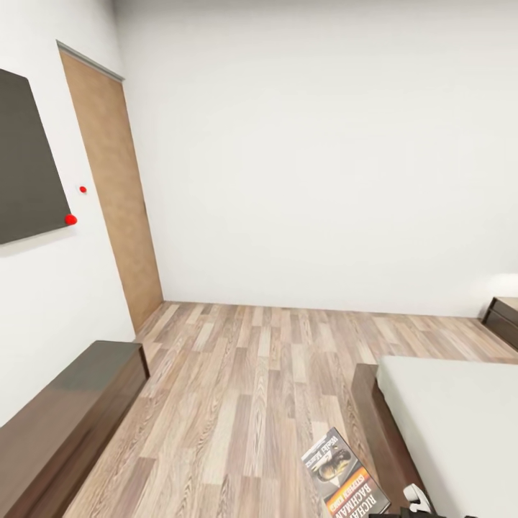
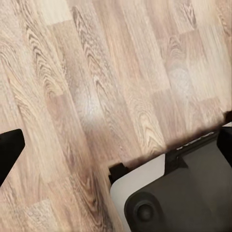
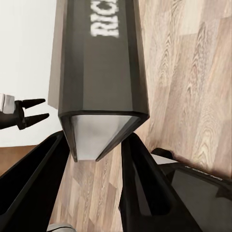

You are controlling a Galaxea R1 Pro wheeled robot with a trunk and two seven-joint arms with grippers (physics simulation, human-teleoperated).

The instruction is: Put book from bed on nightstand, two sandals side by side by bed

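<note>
Book held over the floor at the foot of the bed, nightstand far off to the right.

At the left a dark panel (image 1: 25, 155) hangs on the wall above a low dark cabinet (image 1: 68, 414), with a wooden door (image 1: 115, 194) beyond. The left gripper (image 2: 7, 150) shows two dark fingers over bare floor (image 2: 96, 87), wide apart. Near centre-right, the book (image 1: 344, 476) is clamped end-on between the fingers of the right gripper (image 3: 94, 169), beside the bed (image 1: 453, 417). It looks thick, light and fairly stiff with a smooth cover, so a firm pinch near the spine should stop slipping. A nightstand (image 1: 502, 316) sits at the far right.
</note>
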